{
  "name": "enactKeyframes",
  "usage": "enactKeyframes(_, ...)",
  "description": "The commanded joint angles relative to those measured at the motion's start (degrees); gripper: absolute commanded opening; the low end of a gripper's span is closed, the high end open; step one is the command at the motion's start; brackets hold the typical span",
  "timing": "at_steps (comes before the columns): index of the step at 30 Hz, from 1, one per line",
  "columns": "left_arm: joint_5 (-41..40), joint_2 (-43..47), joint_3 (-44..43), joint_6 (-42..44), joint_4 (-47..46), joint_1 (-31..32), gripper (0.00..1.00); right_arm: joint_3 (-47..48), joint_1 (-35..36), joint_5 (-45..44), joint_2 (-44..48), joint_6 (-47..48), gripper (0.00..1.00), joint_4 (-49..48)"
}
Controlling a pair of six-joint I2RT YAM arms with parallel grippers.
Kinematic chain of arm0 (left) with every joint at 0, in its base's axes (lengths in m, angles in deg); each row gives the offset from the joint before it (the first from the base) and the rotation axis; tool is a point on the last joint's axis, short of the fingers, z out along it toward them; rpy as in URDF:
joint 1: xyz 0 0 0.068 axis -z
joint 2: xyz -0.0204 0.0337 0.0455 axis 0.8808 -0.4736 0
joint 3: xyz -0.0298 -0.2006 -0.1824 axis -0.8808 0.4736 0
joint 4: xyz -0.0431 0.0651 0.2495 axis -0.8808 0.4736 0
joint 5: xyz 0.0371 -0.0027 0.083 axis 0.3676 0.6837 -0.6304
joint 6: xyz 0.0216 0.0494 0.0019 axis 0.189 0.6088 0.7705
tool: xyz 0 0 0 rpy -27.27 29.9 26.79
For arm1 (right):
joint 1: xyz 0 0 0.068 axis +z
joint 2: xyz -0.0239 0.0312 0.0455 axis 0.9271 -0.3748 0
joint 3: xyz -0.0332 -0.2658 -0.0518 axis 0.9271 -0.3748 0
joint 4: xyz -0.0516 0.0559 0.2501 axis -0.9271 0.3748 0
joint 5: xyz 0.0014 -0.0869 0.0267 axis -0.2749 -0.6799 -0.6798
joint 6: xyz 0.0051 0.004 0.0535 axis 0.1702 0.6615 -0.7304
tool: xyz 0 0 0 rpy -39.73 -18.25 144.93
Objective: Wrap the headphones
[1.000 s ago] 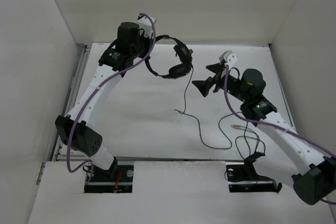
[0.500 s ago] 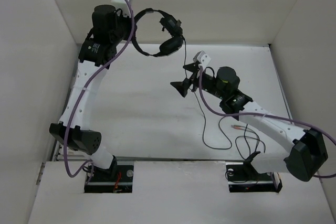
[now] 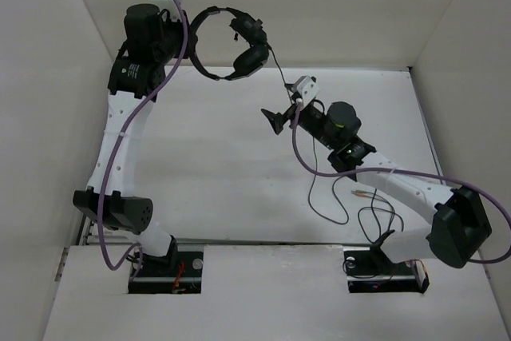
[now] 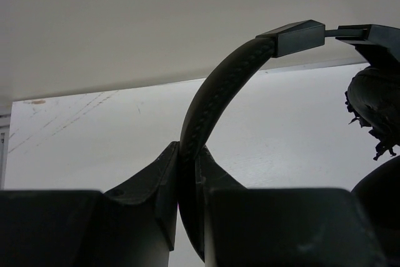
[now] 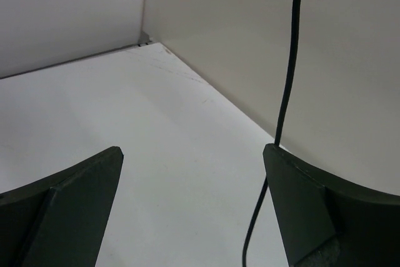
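Headphones (image 3: 251, 59) in left hand (image 4: 187, 154), aloft

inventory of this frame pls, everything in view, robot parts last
headphones: one, black, lifted off the table at the far left, headband clamped in the left gripper
cable: one, thin and dark, hanging from an earcup, passing by the right gripper and trailing onto the table
plug: one, reddish, lying on the table near the right arm
table: one, white
walls: white, at the left, back and right
purple robot cables: two, one along each arm
arms: two, white with black joints, bases at the near edge
left gripper: black, shut on the headband
right gripper: black, open, holding nothing
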Motion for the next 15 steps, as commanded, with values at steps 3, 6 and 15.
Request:
enactKeyframes(3, -0.45, 0.83, 0.17, -2.36, -4.17, -1.9, 0.0, 0.24, 4.16, 1.98, 4.78, 5.7, 1.0, -2.7)
enactKeyframes(6, -2.38, 0.3, 1.14, -2.18, -4.61, -2.17, 0.0, -1.25, 8.11, 3.48, 6.19, 8.43, 1.0, -1.12)
enactKeyframes(15, -0.63, 3.11, 1.14, -3.59, -4.08, -1.82, 0.0, -2.05, 6.11, 0.67, 2.68, 7.38, 1.0, -5.06)
